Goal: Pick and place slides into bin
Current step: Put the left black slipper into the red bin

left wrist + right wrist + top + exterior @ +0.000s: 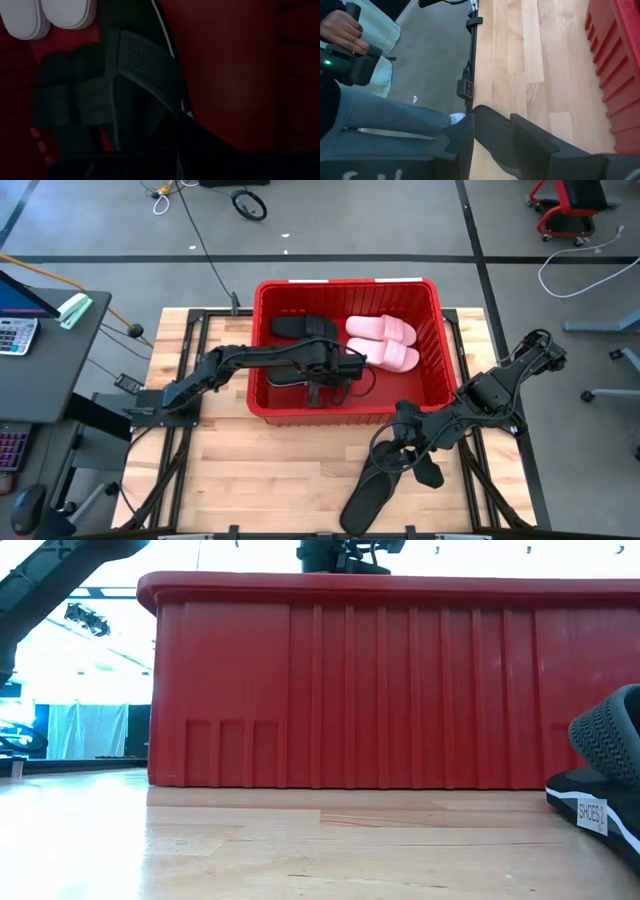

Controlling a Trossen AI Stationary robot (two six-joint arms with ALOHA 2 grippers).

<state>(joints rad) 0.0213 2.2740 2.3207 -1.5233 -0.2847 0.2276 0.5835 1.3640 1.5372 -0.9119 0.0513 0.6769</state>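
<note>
The red bin (345, 415) stands at the table's middle and fills the low view (350, 680). In it lie two pale pink slides (385, 342) and a black wide-strap slide (300, 327). My left gripper (322, 385) reaches down inside the bin by its near wall. It seems shut on a black flip-flop (145, 65), whose textured strap faces the wrist camera. My right gripper (405, 442) is on the table in front of the bin's right half, shut on another black flip-flop (368, 492), which also shows in the low view (605, 770). My left gripper seems to hold the black flip-flop at one end (195, 125); the dark hides the fingers and the kind of hold. The flip-flop is roughly flat, top side up, inside the bin, next to the red wall. My right gripper pinches the flip-flop's end (490, 132) between its two fingers (462, 142), one on each side. It comes slanting down from the table's right. The flip-flop's other end (355, 510) lies on the table toward the near edge.
A second black wide-strap slide (65, 105) lies in the bin beyond the held flip-flop. A person with a hand-held controller (350, 45) stands beyond the table's near edge. Bare wood lies left of my right gripper, in front of the bin.
</note>
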